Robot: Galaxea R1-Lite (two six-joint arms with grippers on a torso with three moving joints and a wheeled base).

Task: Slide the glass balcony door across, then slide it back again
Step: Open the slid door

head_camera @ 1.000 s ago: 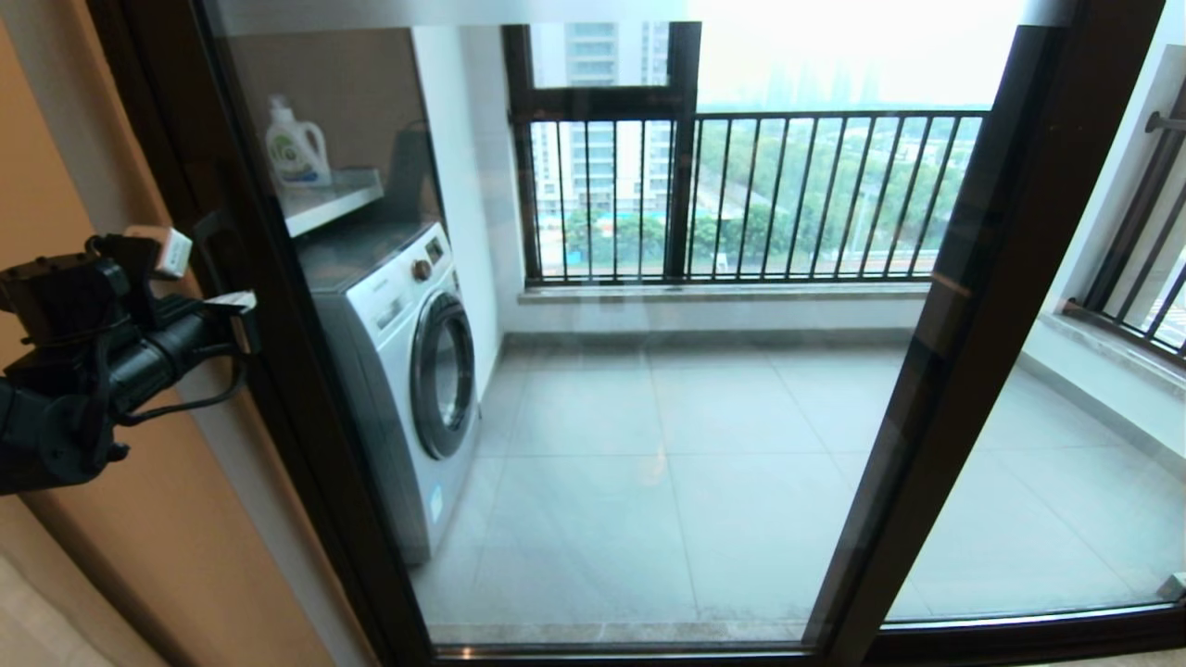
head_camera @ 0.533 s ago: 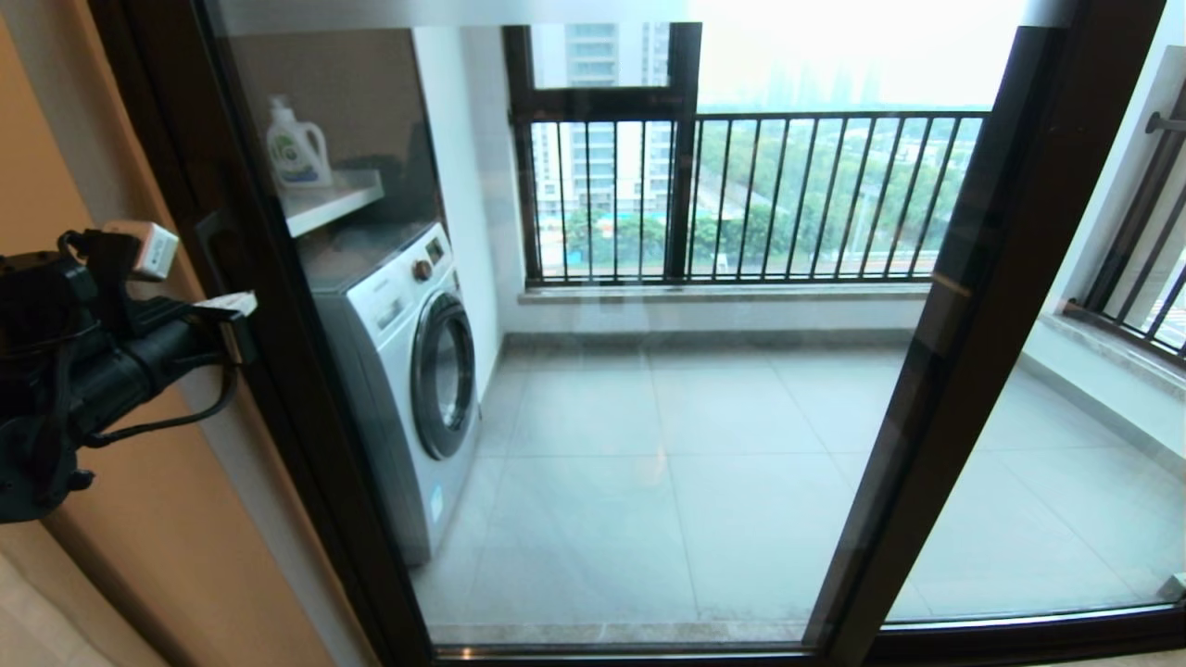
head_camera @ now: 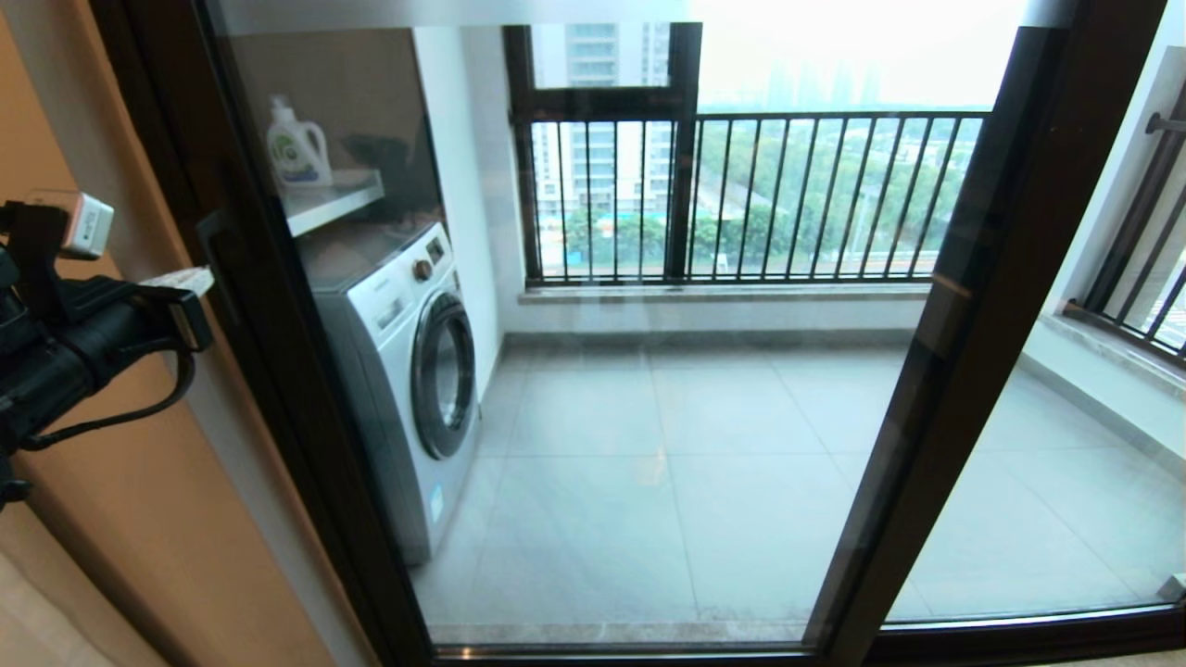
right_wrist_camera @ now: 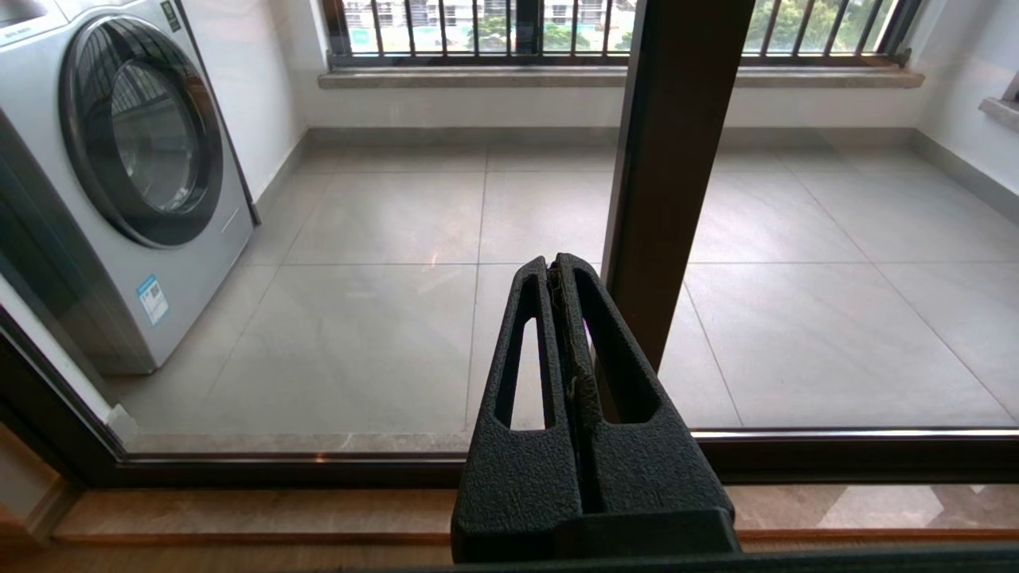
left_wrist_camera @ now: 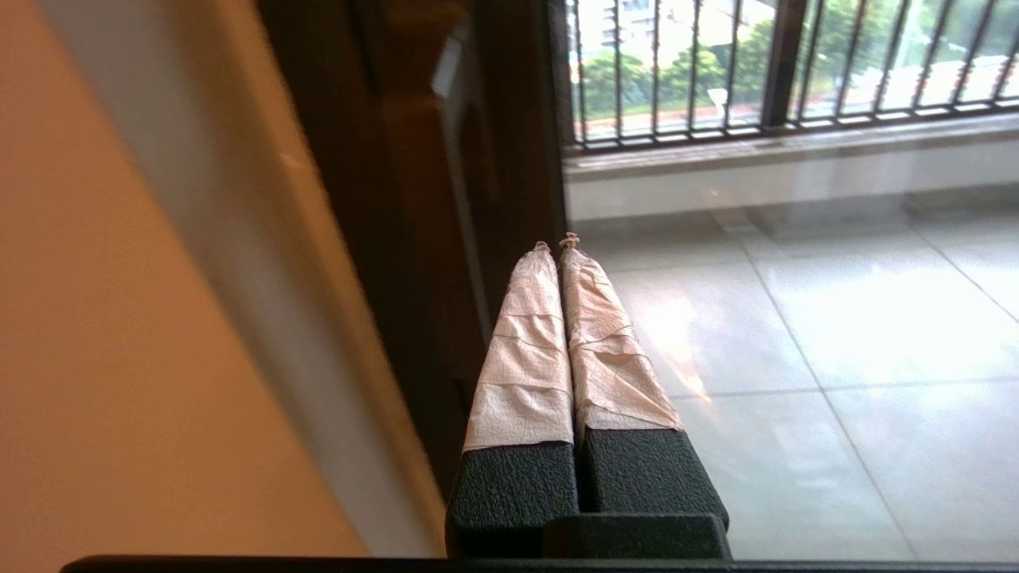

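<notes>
The glass balcony door fills the head view, clear glass in a dark brown frame. Its left edge post carries the dark bar handle. My left gripper hovers left of that post, a short gap from the handle, shut on nothing. In the left wrist view its taped fingers are pressed together, the left gripper pointing past the handle. My right gripper is parked low and shut, facing the door's bottom rail beside a brown post. It is out of the head view.
Behind the glass stand a white washing machine, a shelf with a detergent bottle, and a window with black railing bars. An orange wall lies left of the door frame. A second brown post crosses the right.
My left gripper has drawn back to the left, away from the door's handle post. The door itself has not visibly shifted.
</notes>
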